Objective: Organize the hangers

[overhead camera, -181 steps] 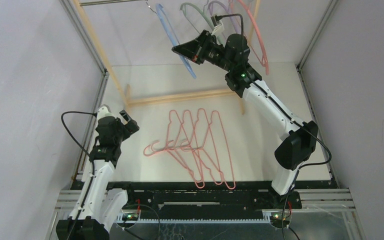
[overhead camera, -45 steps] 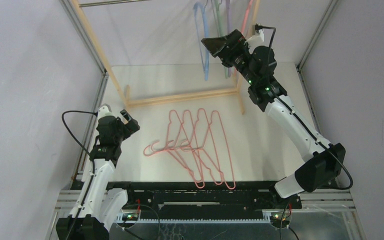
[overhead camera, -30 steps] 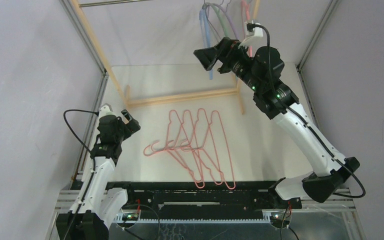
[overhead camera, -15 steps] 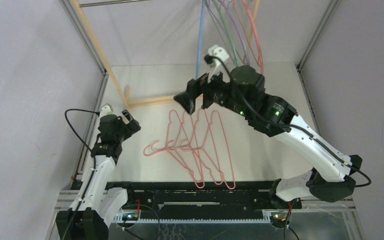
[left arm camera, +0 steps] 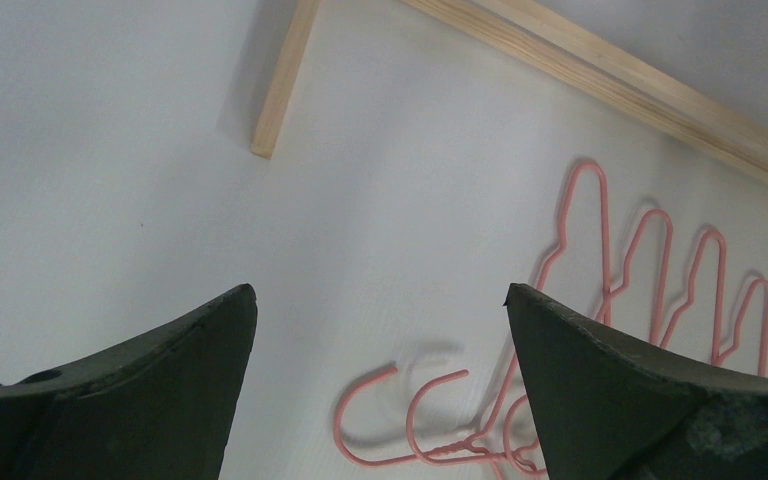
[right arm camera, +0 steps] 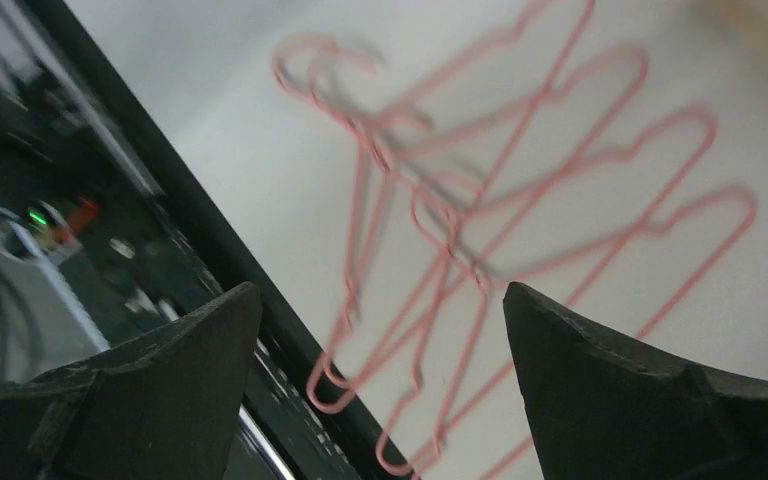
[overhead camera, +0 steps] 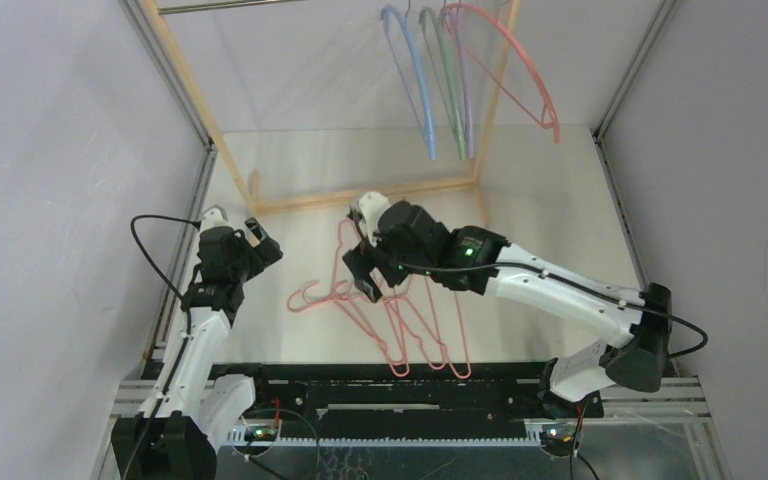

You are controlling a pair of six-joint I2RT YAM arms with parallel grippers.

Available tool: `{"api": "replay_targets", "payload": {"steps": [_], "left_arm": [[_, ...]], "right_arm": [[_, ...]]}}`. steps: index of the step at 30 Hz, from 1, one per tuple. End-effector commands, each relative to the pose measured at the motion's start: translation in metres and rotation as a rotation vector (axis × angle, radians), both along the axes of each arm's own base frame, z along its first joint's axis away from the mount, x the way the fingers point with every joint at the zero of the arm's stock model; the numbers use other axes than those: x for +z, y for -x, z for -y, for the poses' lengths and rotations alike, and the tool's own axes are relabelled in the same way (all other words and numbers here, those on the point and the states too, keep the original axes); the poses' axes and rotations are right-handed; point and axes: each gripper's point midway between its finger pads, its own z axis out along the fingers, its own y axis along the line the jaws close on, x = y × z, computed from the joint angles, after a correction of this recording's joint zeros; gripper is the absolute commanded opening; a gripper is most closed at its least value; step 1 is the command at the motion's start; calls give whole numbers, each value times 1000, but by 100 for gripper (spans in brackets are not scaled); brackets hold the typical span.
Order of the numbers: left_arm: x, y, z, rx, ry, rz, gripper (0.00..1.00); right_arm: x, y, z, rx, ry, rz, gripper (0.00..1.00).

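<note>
Several salmon-pink hangers [overhead camera: 400, 300] lie tangled on the white table, hooks to the left. A blue [overhead camera: 412, 75], a green [overhead camera: 450, 85], a lavender [overhead camera: 465, 100] and a pink hanger [overhead camera: 520, 60] hang from the rail at the top. My right gripper [overhead camera: 362, 275] hovers open just above the left part of the pile; its wrist view looks down on the blurred pink wires [right arm camera: 450, 250] between its empty jaws [right arm camera: 380, 290]. My left gripper [overhead camera: 263, 240] is open and empty, left of the pile, with the hooks [left arm camera: 338, 420] in front of it [left arm camera: 380, 295].
The wooden rack's base bar [overhead camera: 360, 192] crosses the table behind the pile, with a slanted post [overhead camera: 185, 80] at left and a short foot [left arm camera: 280, 80]. A black rail [overhead camera: 410, 375] runs along the near edge. Grey walls close both sides.
My right arm has swung down from the rail to just above the pink pile, now open. The hanging hangers have swung and fanned out. The left arm has barely moved.
</note>
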Motion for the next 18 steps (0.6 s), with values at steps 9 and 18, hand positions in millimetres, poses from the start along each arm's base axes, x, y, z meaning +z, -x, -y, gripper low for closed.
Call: {"api": "replay_targets", "payload": {"steps": [9, 18], "left_arm": [[24, -4, 1, -14, 2, 59, 99], [24, -2, 1, -20, -1, 60, 100]], "right_arm": [[-154, 2, 57, -96, 314, -145, 85], [-208, -3, 71, -139, 373, -232, 60]]}}
